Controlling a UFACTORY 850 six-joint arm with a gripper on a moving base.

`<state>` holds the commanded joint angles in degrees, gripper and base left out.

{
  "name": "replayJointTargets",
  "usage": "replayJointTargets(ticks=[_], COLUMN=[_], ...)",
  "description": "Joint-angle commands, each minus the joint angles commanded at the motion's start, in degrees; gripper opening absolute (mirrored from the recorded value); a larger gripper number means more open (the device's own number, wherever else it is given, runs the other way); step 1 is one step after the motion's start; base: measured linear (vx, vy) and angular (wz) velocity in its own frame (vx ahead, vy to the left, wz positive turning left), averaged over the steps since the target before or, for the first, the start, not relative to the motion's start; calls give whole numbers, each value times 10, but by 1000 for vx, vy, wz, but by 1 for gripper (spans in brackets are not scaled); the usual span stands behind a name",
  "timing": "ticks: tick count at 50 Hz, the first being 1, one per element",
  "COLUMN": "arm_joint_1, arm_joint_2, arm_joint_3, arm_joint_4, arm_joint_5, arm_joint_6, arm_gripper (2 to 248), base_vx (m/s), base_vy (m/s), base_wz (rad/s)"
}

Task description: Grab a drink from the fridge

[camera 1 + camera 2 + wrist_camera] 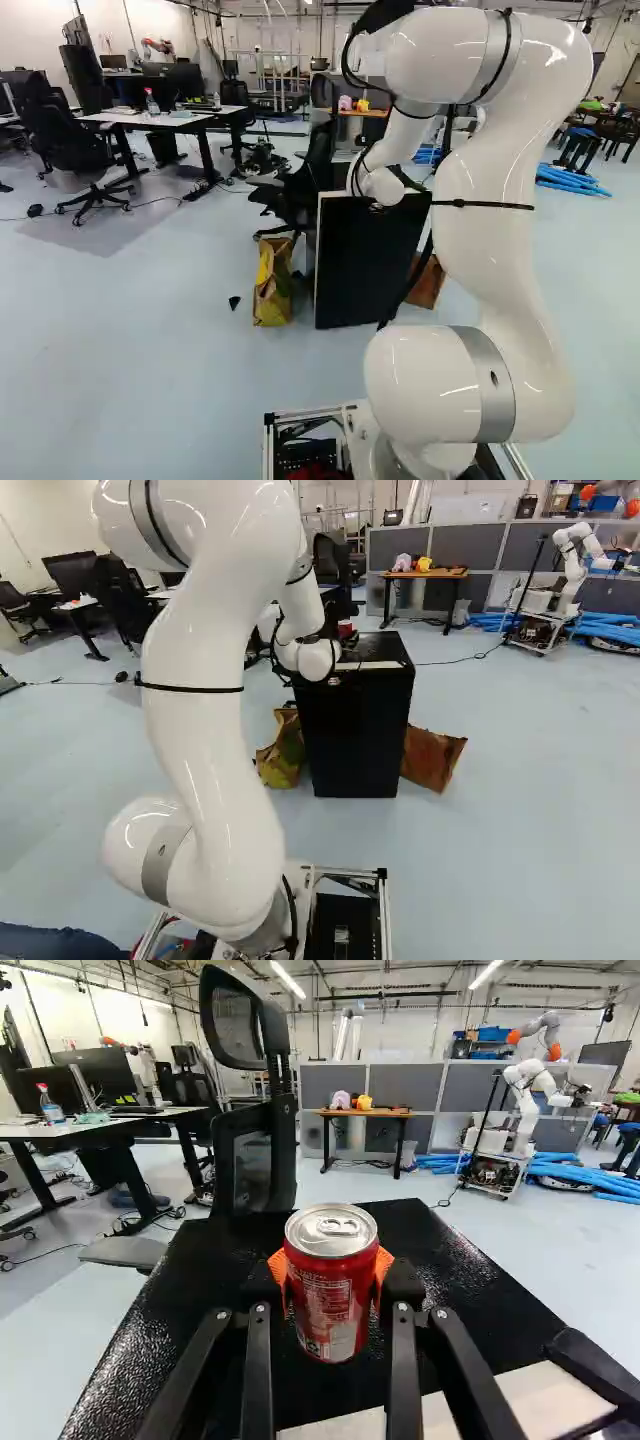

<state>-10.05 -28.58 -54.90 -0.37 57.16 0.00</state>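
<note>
A robotics lab: another robot (522, 1110), desks (40, 1132), partitions (408, 1080)

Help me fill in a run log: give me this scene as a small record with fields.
item: red drink can, upright, pull tab on its top
grip: jaws closed on the can from two sides
support: above the top of a black cabinet, probably the fridge; whether the can touches it, cannot tell
beside cabinet: yellow-green bag on one side, brown cardboard piece on the other
beyond cabinet: black mesh-backed chair; wooden-topped table
far off: another robot on a cart
</note>
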Motion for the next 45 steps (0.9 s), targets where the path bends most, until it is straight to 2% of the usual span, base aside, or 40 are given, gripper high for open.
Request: replayJointTargets(ticks=[23,45], arm_joint_1=[8,22], arm_joint_2=[36,99], arm_joint_3=[40,111], arm_joint_4=[0,1], arm_joint_5=[-6,-16], arm_joint_6=[0,0], arm_gripper=[100,100], base_vx=[0,0], base_vy=[0,0], base_wz=[0,0])
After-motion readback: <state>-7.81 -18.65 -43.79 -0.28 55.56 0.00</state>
